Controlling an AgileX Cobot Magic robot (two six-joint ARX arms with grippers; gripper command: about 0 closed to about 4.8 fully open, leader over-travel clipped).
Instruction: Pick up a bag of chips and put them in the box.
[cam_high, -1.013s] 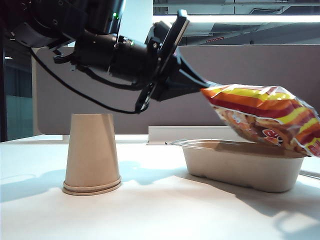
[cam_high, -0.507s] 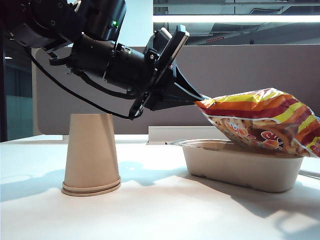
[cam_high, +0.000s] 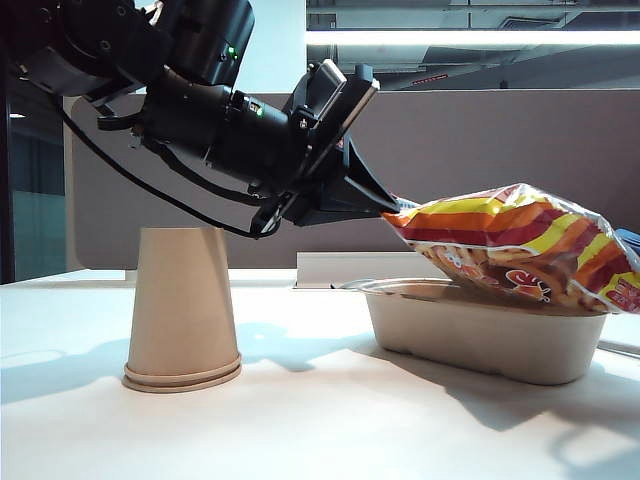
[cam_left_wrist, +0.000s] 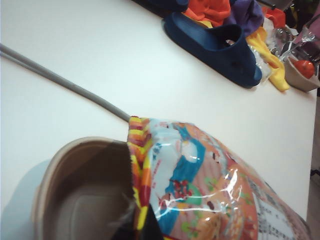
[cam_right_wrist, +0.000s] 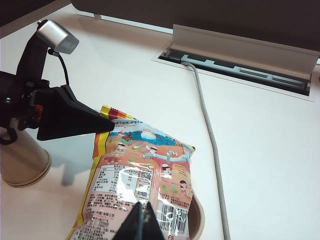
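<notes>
I am holding the striped foil bag of chips (cam_high: 520, 245) over the beige pulp-fibre box (cam_high: 490, 335), left gripper (cam_high: 392, 207) pinching its end seam. The right gripper (cam_right_wrist: 141, 220) is hanging above, fingers pressed together. Next I judge lowering and releasing is needed.

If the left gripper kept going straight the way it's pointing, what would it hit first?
Likely the box: the left gripper, shut on the bag of chips, slopes down toward its rim, though depth is unclear.

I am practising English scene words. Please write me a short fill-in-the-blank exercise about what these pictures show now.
1. The left gripper is shut on one end of the ____ of chips.
2. The bag rests across the rim of the beige ____.
3. The paper cup stands ____ down on the table.
4. The right gripper is ____.

Missing words: bag; box; upside; shut
</notes>
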